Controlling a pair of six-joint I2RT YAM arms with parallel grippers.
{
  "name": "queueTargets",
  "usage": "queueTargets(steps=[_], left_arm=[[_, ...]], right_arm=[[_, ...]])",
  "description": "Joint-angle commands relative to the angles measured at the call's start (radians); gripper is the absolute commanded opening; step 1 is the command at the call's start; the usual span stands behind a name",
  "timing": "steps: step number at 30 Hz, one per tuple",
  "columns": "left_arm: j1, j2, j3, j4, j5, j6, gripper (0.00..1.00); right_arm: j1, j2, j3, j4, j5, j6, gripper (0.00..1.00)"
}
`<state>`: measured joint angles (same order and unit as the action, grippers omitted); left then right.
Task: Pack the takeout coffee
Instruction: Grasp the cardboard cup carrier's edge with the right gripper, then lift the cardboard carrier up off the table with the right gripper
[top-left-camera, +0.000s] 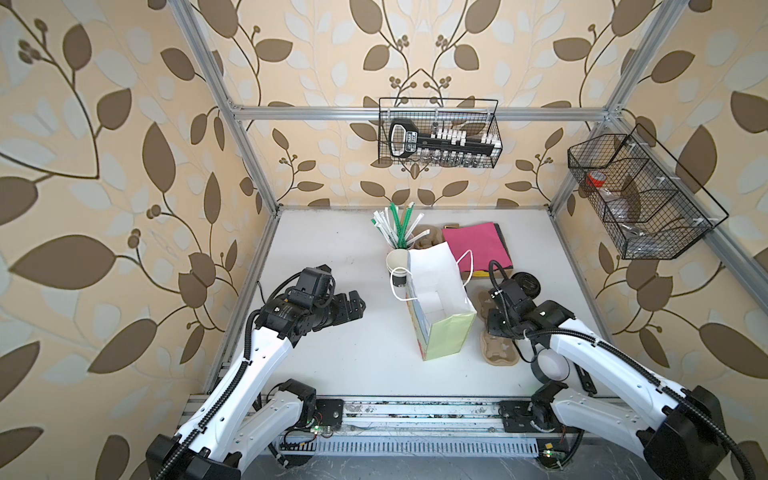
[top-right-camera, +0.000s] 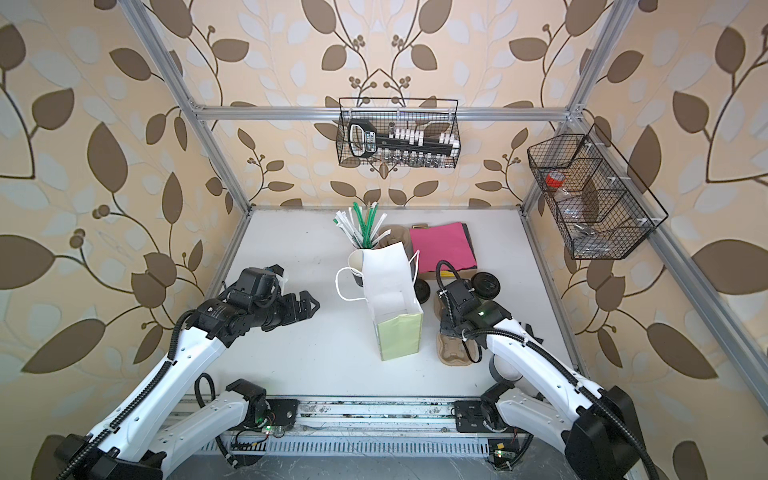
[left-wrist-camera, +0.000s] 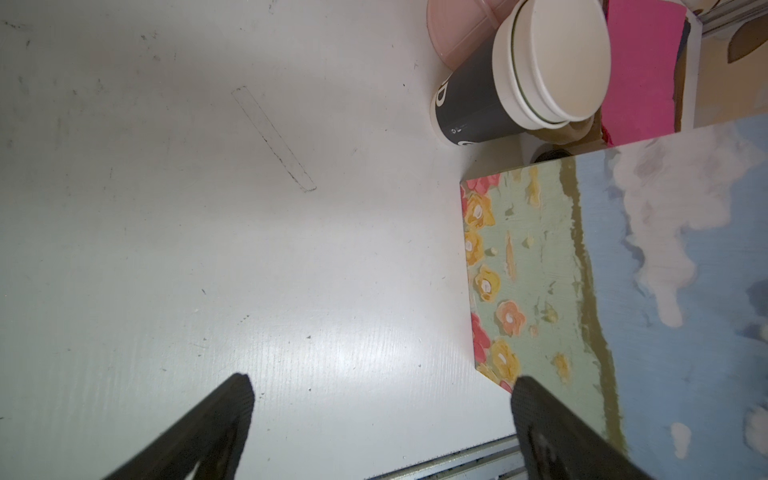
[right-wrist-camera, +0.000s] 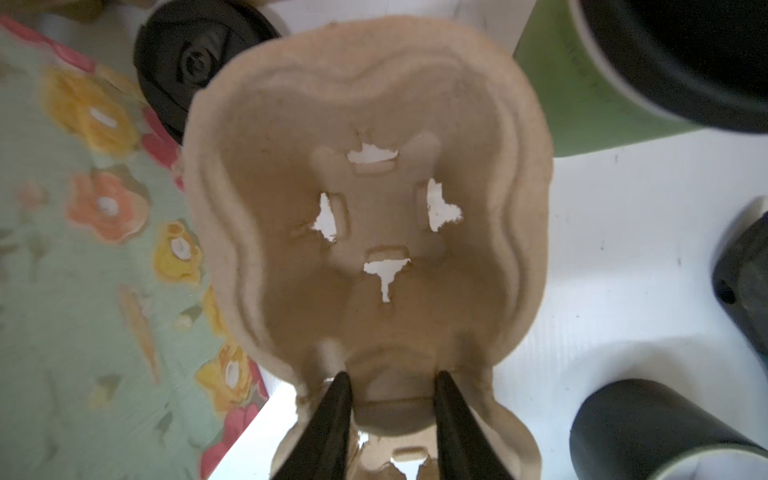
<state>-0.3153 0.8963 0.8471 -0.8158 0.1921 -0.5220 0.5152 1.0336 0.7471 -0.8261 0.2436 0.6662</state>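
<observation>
The coffee (top-left-camera: 525, 284), a green cup with its black lid on, stands on the bench (top-left-camera: 332, 353) outside the bag, at about 3 o'clock from it in both top views. The bag (top-left-camera: 449, 336) stands upright with its mouth open and its handles hanging loose. A brown pulp carrier (top-left-camera: 500, 353) lies flat just beside the bag, at 3 to 4 o'clock from it, between bag and coffee. A loose lid (top-right-camera: 422, 289) lies by the bag near the carrier's far end.

At 11 o'clock from the bag is a stack of lidless cups (top-left-camera: 397, 266), with straws (top-left-camera: 397, 226) standing in a cup behind them. Pink napkins (top-left-camera: 476, 245) lie at 1 o'clock.

The right arm bends down over the carrier. The right tool (right-wrist-camera: 397, 386) has its fingers on both sides of the carrier's narrow middle, not yet closed on it. The left arm reaches in from 9 o'clock. The left tool (left-wrist-camera: 382, 386) has its fingers wide apart above bare bench, just short of the bag's flowered side.
</observation>
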Motion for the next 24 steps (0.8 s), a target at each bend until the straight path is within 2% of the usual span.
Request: queueTargets(steps=[1,16,24], left_arm=[[-0.008,-0.013,-0.003,0.012,0.015,0.024,0.99],[-0.008,-0.002,0.002,0.006,0.009,0.017,0.99],[-0.008,0.0,0.001,0.004,0.007,0.017,0.99]], right_arm=[[0.018,-0.042,0.065,-0.081,0.049,0.021,0.34],[0.052,-0.203,0.315,-0.277,0.121,0.031,0.33],[0.091,-0.232,0.484,-0.305,0.101,0.04,0.32]])
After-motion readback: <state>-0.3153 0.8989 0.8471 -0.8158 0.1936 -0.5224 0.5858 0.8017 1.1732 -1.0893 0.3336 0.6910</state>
